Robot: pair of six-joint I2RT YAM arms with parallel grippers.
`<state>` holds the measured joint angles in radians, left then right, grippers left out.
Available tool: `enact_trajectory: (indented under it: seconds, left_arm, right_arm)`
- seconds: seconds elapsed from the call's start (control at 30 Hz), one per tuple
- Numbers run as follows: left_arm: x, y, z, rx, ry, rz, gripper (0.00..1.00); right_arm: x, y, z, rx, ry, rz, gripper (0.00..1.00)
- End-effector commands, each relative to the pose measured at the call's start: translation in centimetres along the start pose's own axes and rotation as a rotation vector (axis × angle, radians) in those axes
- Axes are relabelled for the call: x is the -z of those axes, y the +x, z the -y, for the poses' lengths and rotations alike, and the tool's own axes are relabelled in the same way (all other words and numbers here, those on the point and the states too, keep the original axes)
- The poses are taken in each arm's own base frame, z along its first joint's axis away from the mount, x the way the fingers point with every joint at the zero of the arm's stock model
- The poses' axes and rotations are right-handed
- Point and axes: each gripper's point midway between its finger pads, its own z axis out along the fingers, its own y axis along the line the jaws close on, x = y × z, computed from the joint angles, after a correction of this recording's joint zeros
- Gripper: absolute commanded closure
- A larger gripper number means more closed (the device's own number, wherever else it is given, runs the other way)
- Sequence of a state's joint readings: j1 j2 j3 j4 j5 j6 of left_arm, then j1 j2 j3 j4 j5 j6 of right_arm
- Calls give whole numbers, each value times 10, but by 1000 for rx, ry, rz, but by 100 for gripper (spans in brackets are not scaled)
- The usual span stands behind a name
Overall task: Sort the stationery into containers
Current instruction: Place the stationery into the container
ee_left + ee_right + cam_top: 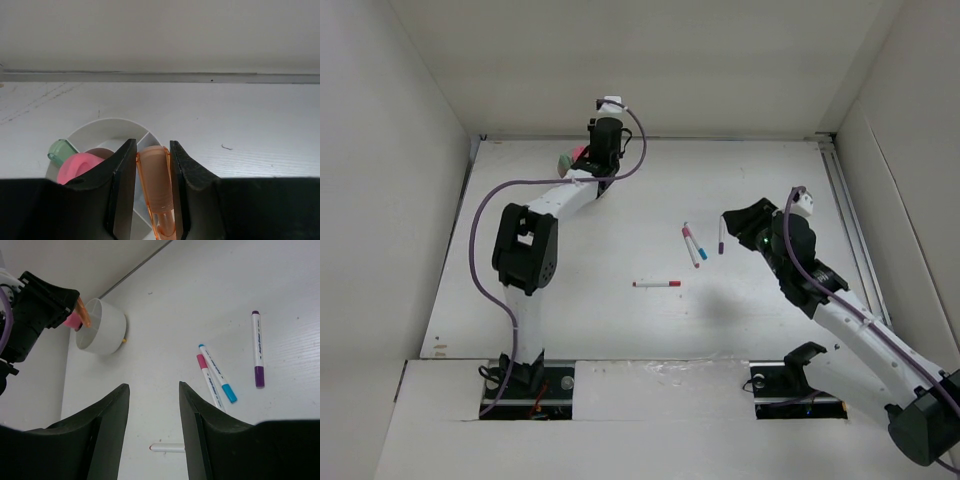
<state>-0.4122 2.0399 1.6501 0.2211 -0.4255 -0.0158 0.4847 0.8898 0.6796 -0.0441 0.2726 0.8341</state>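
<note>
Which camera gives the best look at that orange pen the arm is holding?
The left wrist view: the translucent orange plastic pen shows close up, clamped in the left pincer over the round white divided cup. The right wrist view catches only an orange sliver; the top view does not show it.

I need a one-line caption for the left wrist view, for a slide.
Left pincer holds an orange marker over the divided white cup, which already holds a pink item and a green item.

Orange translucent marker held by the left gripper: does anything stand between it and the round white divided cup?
Nothing visible does. The orange marker hangs directly over the white cup; the pink item inside sits aside.
</note>
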Motion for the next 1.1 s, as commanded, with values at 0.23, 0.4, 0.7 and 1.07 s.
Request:
enact_trajectory:
  seconds: [0.23,0.4,0.7,1.07]
  left_arm:
    - [-11,-38,-10,-75,-90,120,95]
    - [-24,-25,-17,-112,-128,112,93]
    - [-36,-21,-15,-125,-150,119,91]
    - [-49,-23,-17,-130,-169,134,90]
  right_arm:
    - [-1,-21,-16,-15,-35,64,50]
    - [-1,-22,-15,-16,-29,71,50]
    - [-7,-16,-10,-8,-9,53,50]
    - [-12,-11,-6,-2,5,41,50]
